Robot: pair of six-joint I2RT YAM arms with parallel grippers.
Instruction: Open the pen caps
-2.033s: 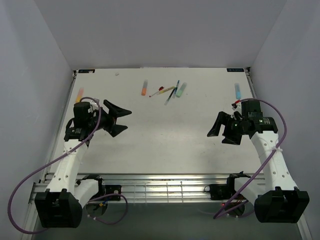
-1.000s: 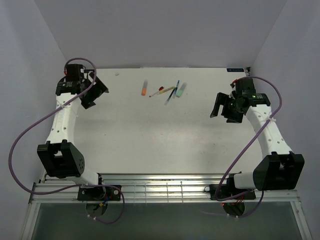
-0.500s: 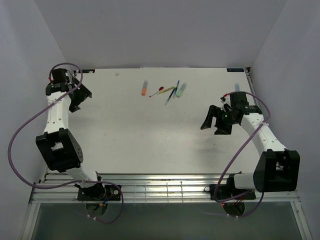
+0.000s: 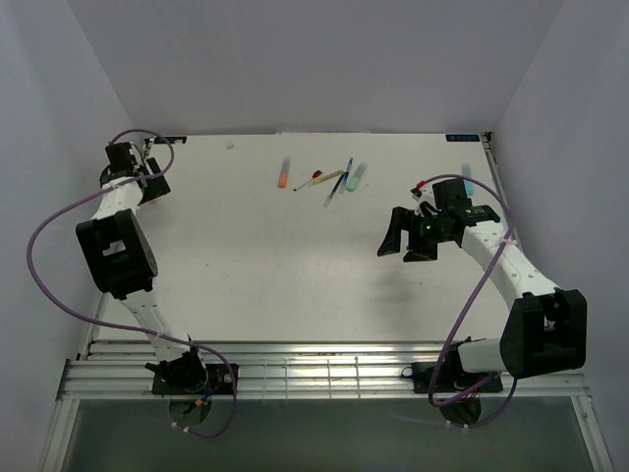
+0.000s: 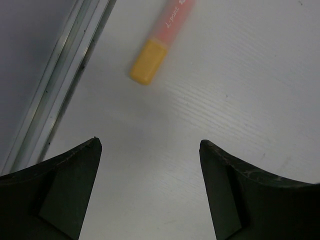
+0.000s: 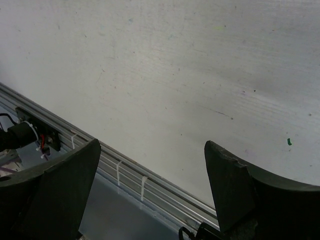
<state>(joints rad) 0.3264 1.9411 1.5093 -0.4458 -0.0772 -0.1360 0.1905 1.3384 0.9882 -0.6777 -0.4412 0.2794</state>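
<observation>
In the left wrist view an orange cap (image 5: 148,67) sits on its pink-orange pen barrel (image 5: 175,17), lying on the white table by the left rail. My left gripper (image 5: 150,141) is open and empty, just short of that cap; in the top view it (image 4: 152,183) is at the far left back corner and hides this pen. Mid-back lie an orange pen (image 4: 283,175), a thin red pen (image 4: 313,179), a thin blue pen (image 4: 339,182) and a pale green pen (image 4: 356,175). A blue pen (image 4: 467,179) lies far right. My right gripper (image 4: 398,244) is open and empty over bare table, also seen in its wrist view (image 6: 151,145).
A metal rail (image 5: 60,85) runs along the table's left edge, close to the left gripper. The front rail (image 6: 130,175) with cable ties shows beneath the right gripper. Grey walls enclose the table on three sides.
My left arm has swung out to the far left back corner, over the orange-capped pen. My right gripper has moved left, away from the blue pen. Both stayed open.
</observation>
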